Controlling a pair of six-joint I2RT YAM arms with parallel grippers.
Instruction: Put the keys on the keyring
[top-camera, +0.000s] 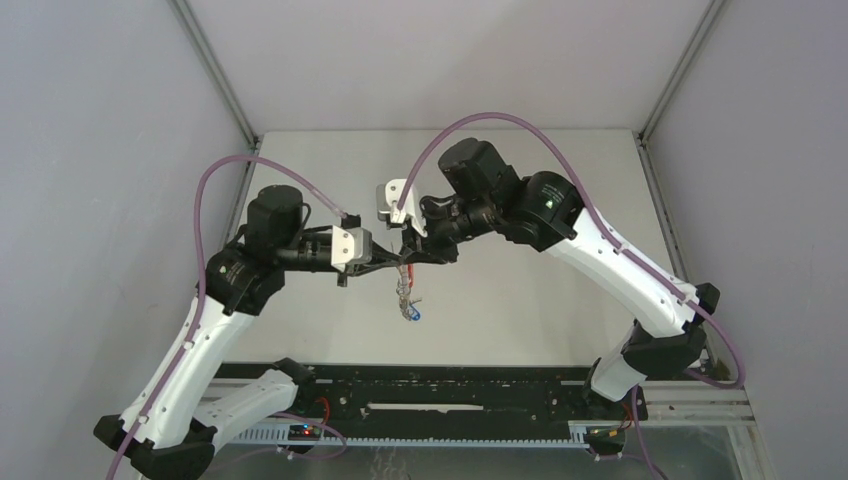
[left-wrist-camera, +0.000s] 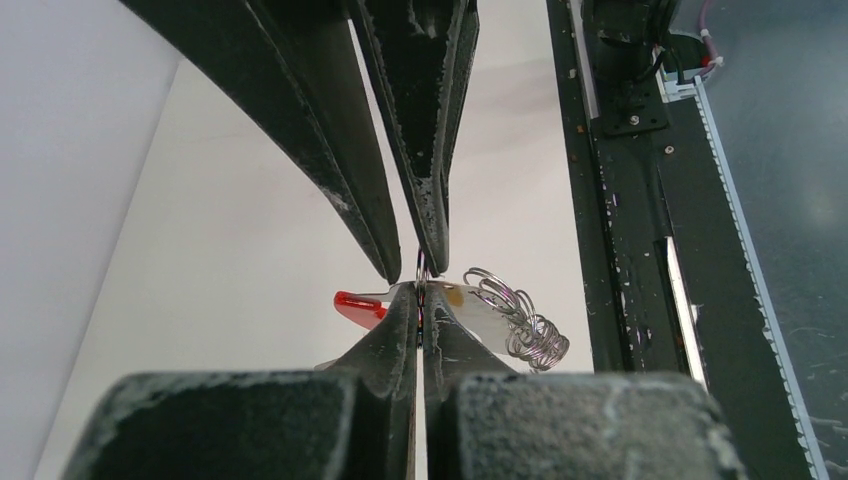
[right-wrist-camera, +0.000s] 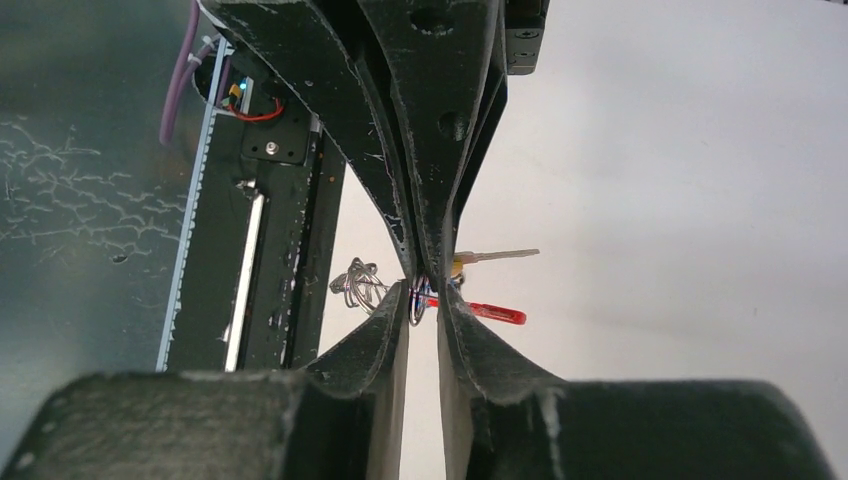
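— Where is the keyring?
— The keyring (top-camera: 404, 292) hangs in the air above the tabletop (top-camera: 540, 300), between the two arms. Its red band (left-wrist-camera: 358, 303) is at one end and its wire clips (left-wrist-camera: 520, 322) are bunched at the other. The blue key (top-camera: 415, 314) dangles lowest.
— Who holds it?
— The left pincer (left-wrist-camera: 421, 303) is pressed together on its metal plate. The right pincer (right-wrist-camera: 424, 297) meets it tip to tip, fingers narrowly apart about a small wire ring. Whether it pinches, I cannot tell.

The keyring (left-wrist-camera: 490, 315) is silver-grey metal with a red band (left-wrist-camera: 358, 305). By the keyring hang 1 blue key tag (top-camera: 414, 315) and 1 yellow-orange key tag (right-wrist-camera: 457, 266). The fingers (left-wrist-camera: 300, 150) are black, scuffed whitish. Behind the keyring, the tabletop (left-wrist-camera: 230, 270) is plain off-white.
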